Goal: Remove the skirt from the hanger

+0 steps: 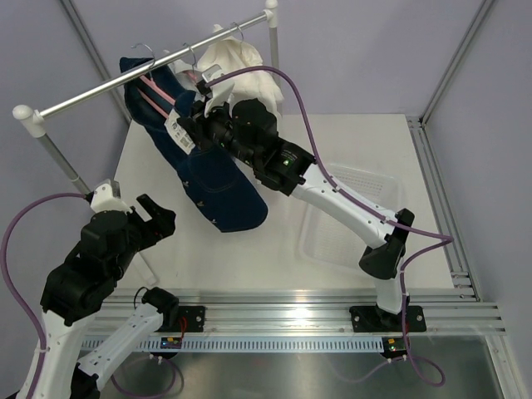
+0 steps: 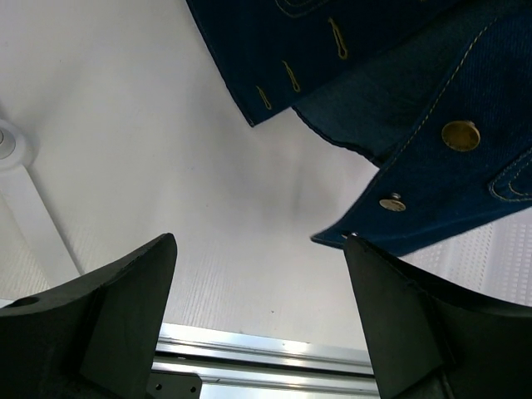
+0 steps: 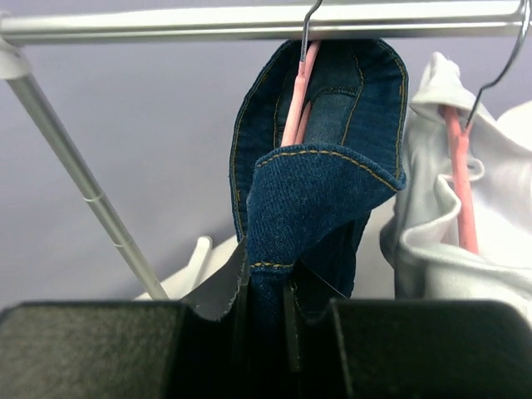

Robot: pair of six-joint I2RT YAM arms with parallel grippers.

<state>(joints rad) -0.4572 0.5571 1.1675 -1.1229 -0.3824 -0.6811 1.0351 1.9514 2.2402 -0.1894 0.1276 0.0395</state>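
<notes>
A dark blue denim skirt [image 1: 208, 170] hangs on a pink hanger [image 1: 155, 90] from the silver rail [image 1: 108, 87]; its hem drapes onto the table. My right gripper [image 1: 193, 125] is shut on the skirt's waistband just below the rail. In the right wrist view the denim [image 3: 320, 199] is pinched between the fingers [image 3: 290, 324], with the pink hanger [image 3: 295, 96] above. My left gripper [image 1: 158, 218] is open and empty, low at the left, near the hem. The left wrist view shows the hem with brass buttons [image 2: 440, 166] just past the open gripper [image 2: 259, 249].
A white garment [image 1: 241, 66] hangs on a second pink hanger [image 3: 461, 179] right of the skirt. The rack's upright pole [image 1: 62, 162] stands at the left. A clear plastic bin [image 1: 345, 216] lies on the table at the right.
</notes>
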